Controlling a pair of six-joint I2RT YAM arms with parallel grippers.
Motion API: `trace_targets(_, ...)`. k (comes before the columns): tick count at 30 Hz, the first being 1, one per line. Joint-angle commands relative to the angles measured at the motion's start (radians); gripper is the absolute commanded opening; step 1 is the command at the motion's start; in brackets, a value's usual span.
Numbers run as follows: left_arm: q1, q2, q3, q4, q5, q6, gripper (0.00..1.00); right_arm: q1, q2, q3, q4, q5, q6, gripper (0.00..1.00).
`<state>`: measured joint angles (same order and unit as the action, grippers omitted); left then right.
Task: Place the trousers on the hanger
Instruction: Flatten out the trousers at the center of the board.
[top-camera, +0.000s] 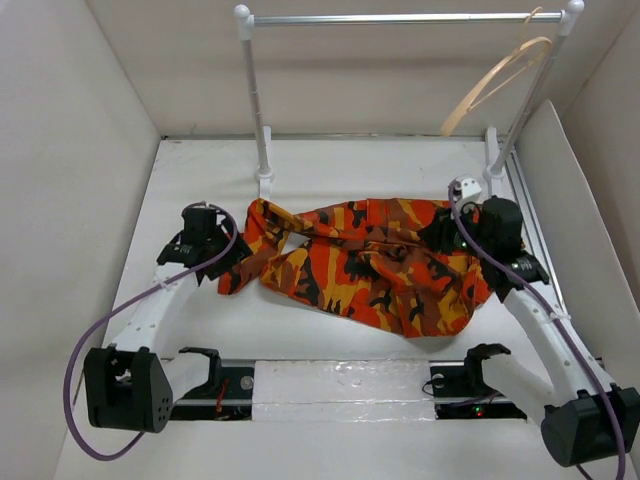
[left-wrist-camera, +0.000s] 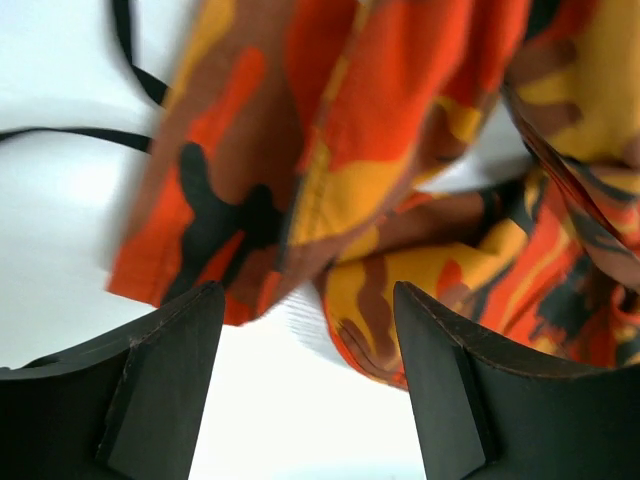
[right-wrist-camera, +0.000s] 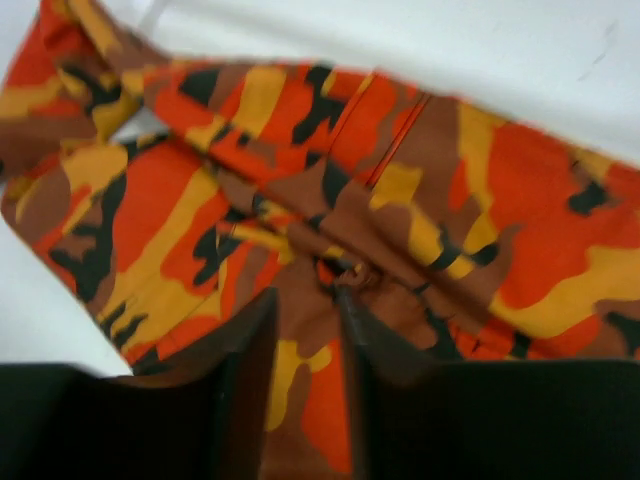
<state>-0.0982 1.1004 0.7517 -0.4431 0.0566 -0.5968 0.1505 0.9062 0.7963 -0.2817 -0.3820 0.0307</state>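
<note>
The camouflage trousers (top-camera: 370, 265) lie crumpled across the middle of the table. My left gripper (top-camera: 232, 262) is at their left end. In the left wrist view it (left-wrist-camera: 305, 300) is open, with the cloth edge (left-wrist-camera: 350, 150) just ahead of the fingertips and white table between them. A dark drawstring (left-wrist-camera: 70, 133) trails to the left. My right gripper (top-camera: 447, 232) is at the trousers' right end. In the right wrist view it (right-wrist-camera: 305, 310) is slightly open above the cloth (right-wrist-camera: 300, 200). The pale wooden hanger (top-camera: 497, 78) hangs on the rail at the far right.
The metal clothes rail (top-camera: 400, 18) spans the back on two white posts, the left one (top-camera: 258, 110) just behind the trousers and the right one (top-camera: 525, 110) close behind my right gripper. White walls enclose the table on the left, right and back. A white strip (top-camera: 340, 390) lies between the arm bases.
</note>
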Motion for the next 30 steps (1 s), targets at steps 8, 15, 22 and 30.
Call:
trace_targets(8, -0.037, 0.231, 0.004, 0.092, 0.059, 0.008, 0.51, 0.097, -0.001, -0.123, -0.016, -0.005, -0.057, 0.62)
trace_targets(15, -0.023, 0.181, 0.277, -0.097, 0.025, 0.077, 0.00, 0.049, 0.002, -0.198, -0.001, -0.035, -0.066, 0.62)
trace_targets(22, -0.032, 0.044, 0.626, -0.370, 0.078, 0.063, 0.00, 0.029, 0.014, -0.216, 0.012, -0.041, -0.069, 0.63)
trace_targets(30, 0.033, 0.211, 0.845, -0.398, 0.170, 0.103, 0.00, -0.002, 0.108, -0.160, 0.013, -0.058, -0.094, 0.71)
